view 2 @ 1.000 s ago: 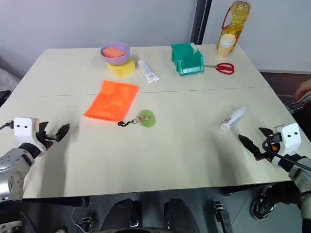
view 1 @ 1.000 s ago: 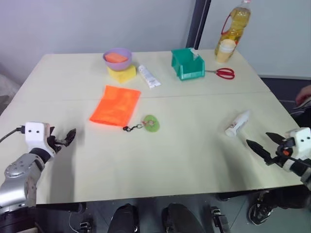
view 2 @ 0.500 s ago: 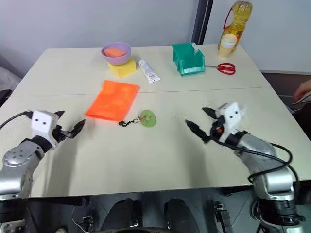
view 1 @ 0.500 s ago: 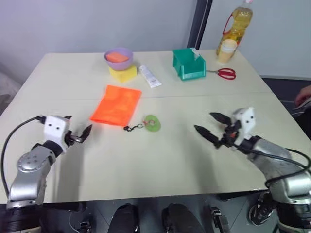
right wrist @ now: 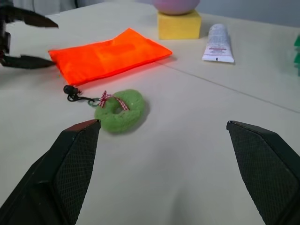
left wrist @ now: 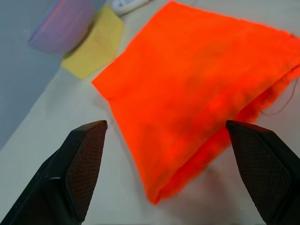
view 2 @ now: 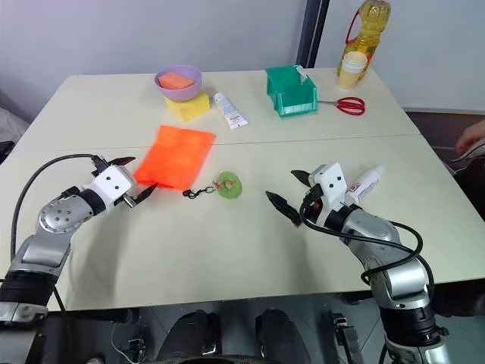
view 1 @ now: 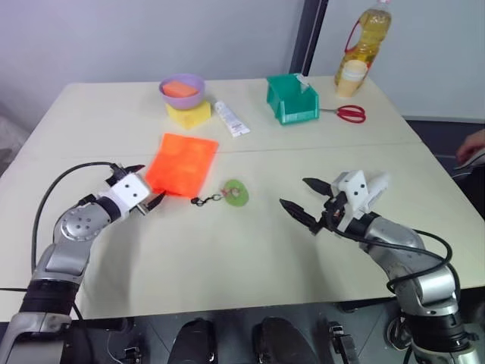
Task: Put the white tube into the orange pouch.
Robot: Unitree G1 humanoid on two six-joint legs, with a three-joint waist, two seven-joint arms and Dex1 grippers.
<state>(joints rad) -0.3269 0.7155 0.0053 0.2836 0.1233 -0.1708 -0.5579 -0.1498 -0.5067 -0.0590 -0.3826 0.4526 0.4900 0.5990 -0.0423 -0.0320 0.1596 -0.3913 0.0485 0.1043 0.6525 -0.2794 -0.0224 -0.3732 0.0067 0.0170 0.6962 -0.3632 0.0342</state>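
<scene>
Both two-fingered black grippers hover low over the pale beige tabletop (view 1: 250,250), each with its jaws spread wide and nothing held between them. The left gripper (view 1: 142,184) points at the near corner of the bright orange, thin fabric pouch (view 1: 182,164), which lies flat just beyond its fingertips; in the left wrist view that near corner sits between the two spread fingers (left wrist: 82,159), not touched by either.

From the pouch's near edge a thin black cord (view 1: 204,200) runs to a round green ring-shaped tag (view 1: 236,192), which lies between the two grippers and ahead of the right gripper (view 1: 308,203). The right gripper points across the table toward tag and pouch. The small plump white squeeze tube with dark print (view 2: 364,183), the object to be bagged, lies on the table beside and slightly behind the right gripper's wrist, outside its jaws and well apart from the pouch.

Beyond the pouch stand a yellow sponge block (view 1: 189,114) carrying a lilac bowl (view 1: 183,90) with an orange piece inside, and beside them a longer, flatter white tube with a crimped end (view 1: 231,119). Farther right are a teal plastic bin (view 1: 292,98), red-handled scissors (view 1: 346,114), a paper cup (view 1: 351,78) and a bottle of yellow oil (view 1: 367,39).
</scene>
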